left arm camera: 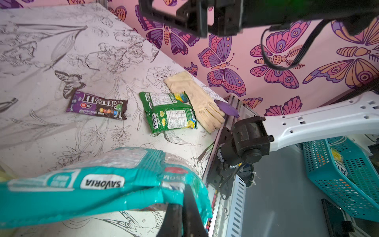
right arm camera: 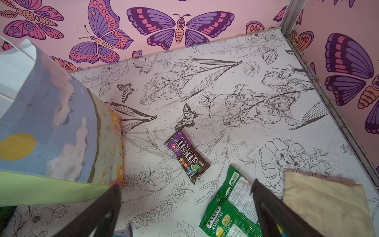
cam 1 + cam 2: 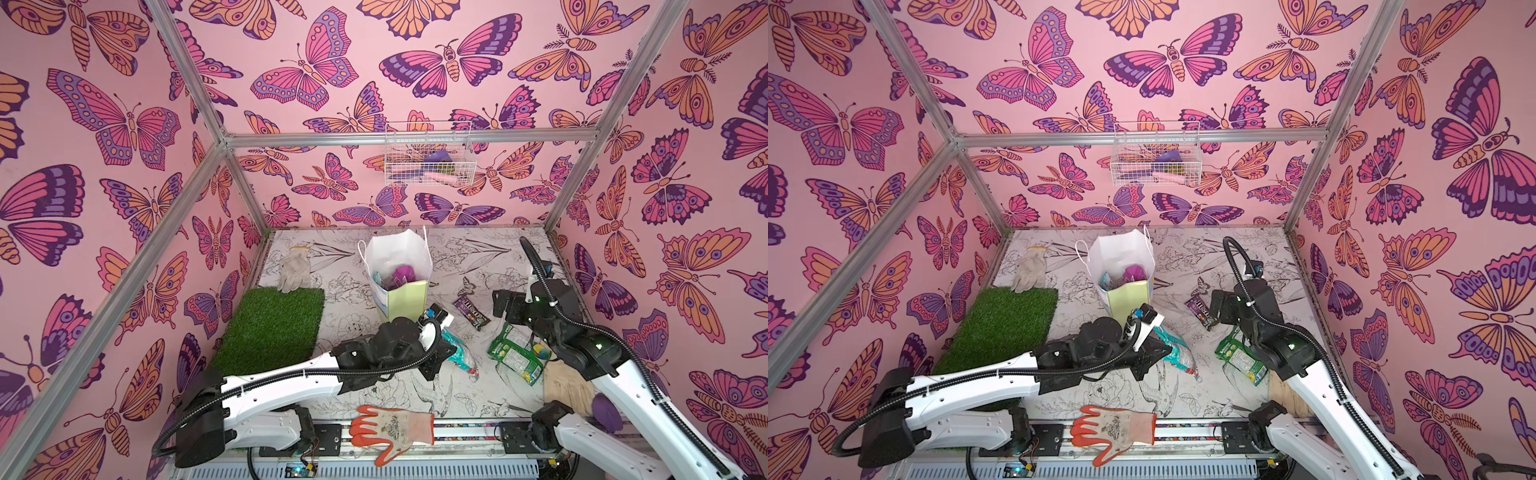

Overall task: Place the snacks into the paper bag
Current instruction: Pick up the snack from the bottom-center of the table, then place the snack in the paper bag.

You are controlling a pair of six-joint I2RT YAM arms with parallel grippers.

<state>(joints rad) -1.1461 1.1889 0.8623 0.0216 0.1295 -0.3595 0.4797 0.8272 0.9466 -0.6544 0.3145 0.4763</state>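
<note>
The paper bag [image 3: 405, 300] [image 3: 1128, 300] stands upright at the middle back of the table. A magenta snack [image 3: 404, 274] and a teal one [image 3: 379, 279] lie inside it. My left gripper [image 1: 182, 198] is just in front of the bag, shut on the edge of a teal candy bag [image 1: 98, 184] [image 3: 460, 353] [image 3: 1178, 351]. My right gripper [image 2: 185, 184] [image 3: 505, 303] hangs open over the table, holding nothing. The M&M's packet [image 2: 186, 156] [image 3: 471, 312] and the green-and-yellow bag [image 2: 231, 209] [image 3: 517, 353] lie flat beneath it.
A green turf mat [image 3: 270, 328] lies left with a pale glove [image 3: 295, 270] behind it. An orange-and-white glove [image 3: 390, 430] sits on the front rail. A beige glove [image 3: 567, 386] lies front right, beside the green bag. A wire basket [image 3: 428, 156] hangs on the back wall.
</note>
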